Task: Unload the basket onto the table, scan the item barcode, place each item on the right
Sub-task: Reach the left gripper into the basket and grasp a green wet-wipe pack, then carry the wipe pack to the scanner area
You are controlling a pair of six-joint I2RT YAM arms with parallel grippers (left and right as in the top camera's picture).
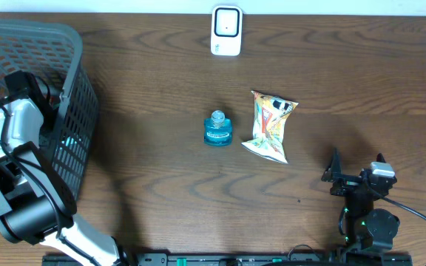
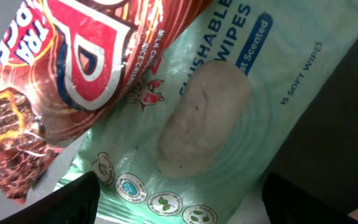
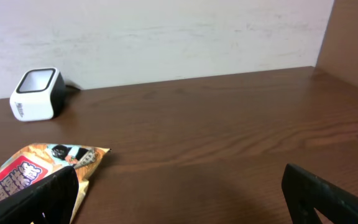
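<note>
Checking in on the rig. The left arm is reaching down into the basket [image 1: 80, 89] at the left edge of the table [image 1: 161, 192], so from overhead I can barely see its tip through the mesh. On the left wrist view the left gripper [image 2: 185, 202] hangs over a mint-green pack of flushable wipes [image 2: 229, 124], with a red chocolate snack packet [image 2: 73, 74] lying partly over the pack's top left. The fingers [image 2: 73, 202] sit out at the two bottom corners of that view, spread wide and holding nothing.

The right gripper [image 3: 185, 202] is parked near the front right corner of the table. Its fingers [image 3: 42, 199] are spread wide too, with nothing between them.

The barcode scanner [image 1: 226, 31] stands at the middle of the back edge, a white box with a dark window. A small blue bottle [image 1: 217, 128] stands upright about mid-table. A yellow snack bag [image 1: 271, 125] lies flat just beside it on the right, not touching. Both are well apart from the scanner and from both grippers.
</note>
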